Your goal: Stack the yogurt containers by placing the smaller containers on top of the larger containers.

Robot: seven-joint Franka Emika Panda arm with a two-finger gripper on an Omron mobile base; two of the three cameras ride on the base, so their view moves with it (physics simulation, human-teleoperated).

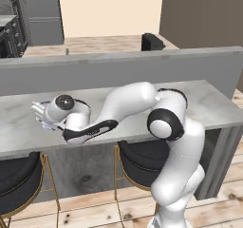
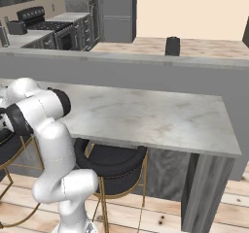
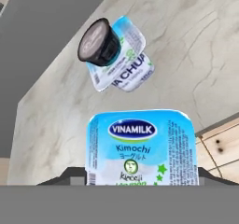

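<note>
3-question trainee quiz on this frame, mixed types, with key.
1. True or false: the dark cup sits on the pale-blue tub.
2. What brand is printed on the pack nearest the hand camera?
3. The counter surface looks like: A) wood B) marble C) steel

Key: 1 true; 2 Vinamilk; 3 B

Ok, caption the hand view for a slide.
Vinamilk yogurt pack near the camera; beyond it, dark cup atop pale-blue tub on marble counter.
</note>
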